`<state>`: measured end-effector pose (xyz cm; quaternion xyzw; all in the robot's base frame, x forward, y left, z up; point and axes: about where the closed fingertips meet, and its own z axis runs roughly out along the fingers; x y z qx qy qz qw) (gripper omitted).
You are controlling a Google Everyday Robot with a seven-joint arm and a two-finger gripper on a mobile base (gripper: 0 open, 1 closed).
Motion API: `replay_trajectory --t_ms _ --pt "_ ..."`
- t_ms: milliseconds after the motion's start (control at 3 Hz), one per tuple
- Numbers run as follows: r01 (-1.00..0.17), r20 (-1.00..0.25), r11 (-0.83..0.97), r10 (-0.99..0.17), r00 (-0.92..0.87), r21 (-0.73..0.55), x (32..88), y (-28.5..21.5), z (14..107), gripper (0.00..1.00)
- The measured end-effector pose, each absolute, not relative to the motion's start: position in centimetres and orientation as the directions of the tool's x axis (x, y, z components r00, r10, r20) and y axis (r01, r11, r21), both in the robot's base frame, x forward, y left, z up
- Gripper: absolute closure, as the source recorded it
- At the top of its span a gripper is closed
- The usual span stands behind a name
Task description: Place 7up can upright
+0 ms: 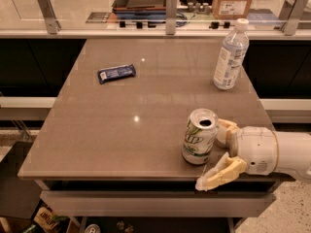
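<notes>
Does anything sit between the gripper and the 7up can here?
Nothing visible does. The 7up can stands upright near the front right edge of the table, and the gripper is directly to its right, fingers spread open. The water bottle and the blue snack bar are farther back, out of the way.

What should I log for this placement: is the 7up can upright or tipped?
Upright: the 7up can stands on the table, opening facing up. The open gripper flanks its right side.

Tabletop (146,96): can (199,142) by hand (212,157), bottle (230,57), bar (116,73)
</notes>
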<state>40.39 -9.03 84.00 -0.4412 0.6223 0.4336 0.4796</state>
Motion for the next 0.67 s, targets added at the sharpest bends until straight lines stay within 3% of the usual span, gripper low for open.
replay_trajectory --t_ms 667 --pt "-0.962 -0.980 0.244 -0.125 -0.156 0.121 41.38 -9.46 85.19 0.00"
